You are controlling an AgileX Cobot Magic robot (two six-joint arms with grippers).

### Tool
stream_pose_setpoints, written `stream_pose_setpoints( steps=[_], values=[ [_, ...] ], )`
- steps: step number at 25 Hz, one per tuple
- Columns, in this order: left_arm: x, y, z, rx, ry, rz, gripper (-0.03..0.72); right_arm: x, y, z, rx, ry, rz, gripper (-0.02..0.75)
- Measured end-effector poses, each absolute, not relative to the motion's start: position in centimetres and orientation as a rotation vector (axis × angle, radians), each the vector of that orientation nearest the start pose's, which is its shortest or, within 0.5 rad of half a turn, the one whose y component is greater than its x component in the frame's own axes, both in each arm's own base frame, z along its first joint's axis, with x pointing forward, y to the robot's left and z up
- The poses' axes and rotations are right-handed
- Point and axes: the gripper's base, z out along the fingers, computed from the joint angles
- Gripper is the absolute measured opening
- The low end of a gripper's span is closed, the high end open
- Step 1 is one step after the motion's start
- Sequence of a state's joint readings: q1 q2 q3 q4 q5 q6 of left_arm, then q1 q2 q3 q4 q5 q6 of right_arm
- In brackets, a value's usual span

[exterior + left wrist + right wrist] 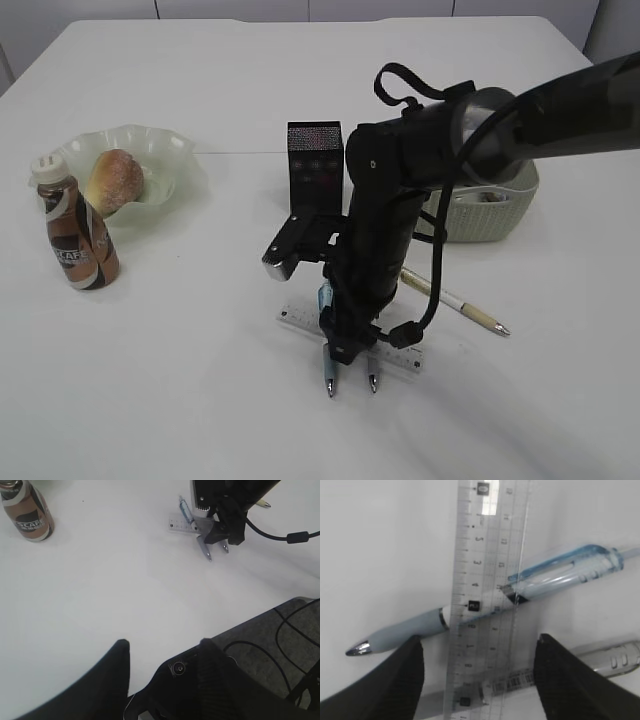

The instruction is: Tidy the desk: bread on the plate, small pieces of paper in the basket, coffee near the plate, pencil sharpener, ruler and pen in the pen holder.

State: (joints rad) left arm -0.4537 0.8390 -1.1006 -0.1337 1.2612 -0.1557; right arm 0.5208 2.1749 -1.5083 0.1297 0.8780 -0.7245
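My right gripper (347,346) (479,645) hangs open low over the desk (200,380), its black fingers (400,677) on either side of the clear ruler (487,575) (300,317). The ruler lies across a light blue pen (545,577) and a second clear pen (607,661); their tips (330,387) poke out toward me. A cream pen (455,302) lies to the right. The bread (115,178) sits on the green plate (175,150), the coffee (75,232) beside it. My left gripper (162,647) is open over bare desk. The pencil sharpener and small pieces of paper are hidden.
The black pen holder (315,160) stands just behind the right arm, and the grey-green basket (500,215) sits at the right, partly covered by that arm. A dark grey mat (285,635) lies at the near right in the left wrist view.
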Motion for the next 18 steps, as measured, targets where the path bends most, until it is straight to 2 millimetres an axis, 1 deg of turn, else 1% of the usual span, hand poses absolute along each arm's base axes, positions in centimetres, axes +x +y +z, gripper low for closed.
stream_pose_setpoints(
  steps=[2, 4, 10, 14, 18],
  values=[
    [10.6, -6.45, 39.39, 0.378, 2.493, -0.429, 0.335, 36.37, 21.78, 12.45, -1.681, 2.514, 0.121, 0.494],
    [10.6, -6.45, 39.39, 0.378, 2.493, -0.429, 0.334, 36.44, 21.57, 12.34, -1.709, 2.507, 0.084, 0.459],
    [10.6, -6.45, 39.39, 0.378, 2.493, -0.429, 0.335, 36.5, 21.48, 12.24, -1.721, 2.501, 0.066, 0.29],
    [10.6, -6.45, 39.39, 0.378, 2.493, -0.429, 0.335, 36.61, 21.51, 12.38, -1.723, 2.496, 0.06, 0.28],
    [10.6, -6.45, 39.39, 0.378, 2.493, -0.429, 0.335, 36.85, 21.65, 13.11, -1.731, 2.503, 0.062, 0.279]
  ],
)
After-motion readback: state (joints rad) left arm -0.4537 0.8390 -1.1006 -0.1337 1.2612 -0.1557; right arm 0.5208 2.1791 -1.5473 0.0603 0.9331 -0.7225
